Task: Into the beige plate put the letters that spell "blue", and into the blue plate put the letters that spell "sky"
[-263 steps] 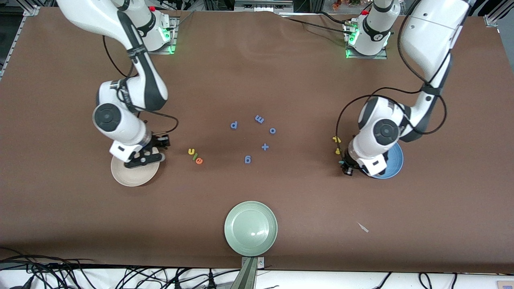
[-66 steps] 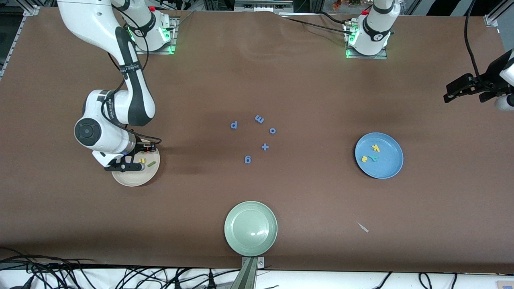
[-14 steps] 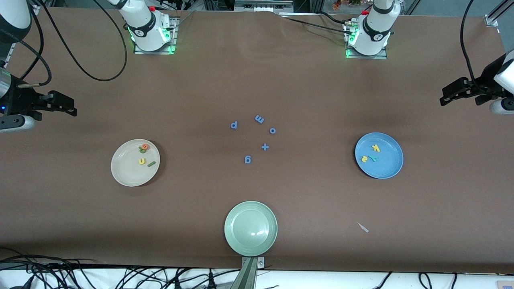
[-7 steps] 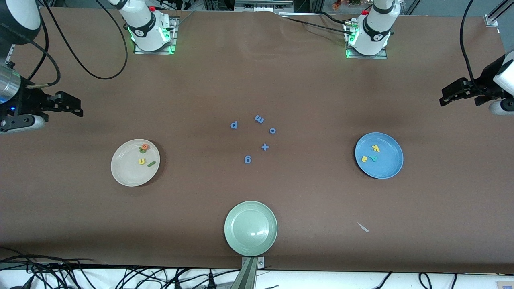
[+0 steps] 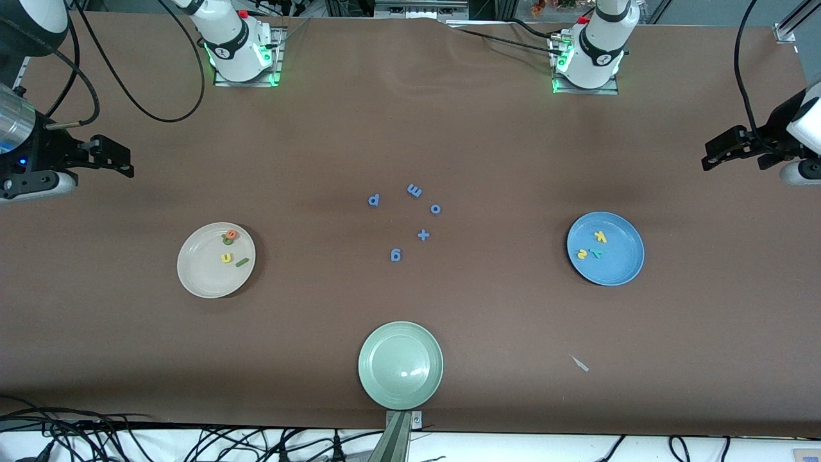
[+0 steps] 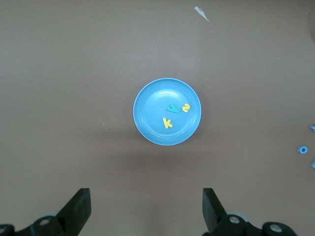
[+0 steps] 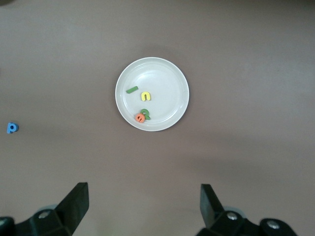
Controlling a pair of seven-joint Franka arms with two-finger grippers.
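The beige plate (image 5: pixel 200 273) lies toward the right arm's end of the table. It holds the letters of "blue": orange e (image 5: pixel 231 235) touching dark green b (image 5: pixel 226 241), yellow u (image 5: pixel 226 258) and thin green l (image 5: pixel 242 262). The blue plate (image 5: pixel 619 268) lies toward the left arm's end with yellow k (image 5: pixel 600 236), yellow s (image 5: pixel 581 254) and teal y (image 5: pixel 596 253) in it. My right gripper (image 5: pixel 118 160) hangs open and empty, high over the table's edge at its end. My left gripper (image 5: pixel 713 154) hangs open and empty over the edge at its own end. Each wrist view looks down on its plate (image 7: pixel 170 73) (image 6: pixel 147 129).
Several all-blue letters and a plus sign (image 5: pixel 423 235) lie mid-table between the plates. A pale green plate (image 5: pixel 375 385) sits nearest the front camera. A small pale scrap (image 5: pixel 580 364) lies nearer the front camera than the blue plate.
My right gripper has risen high and moved out toward the table's edge at its end. The left arm has also risen and moved out, and letters from beside the plates now lie in them. Both plates and the all-blue letters have not moved.
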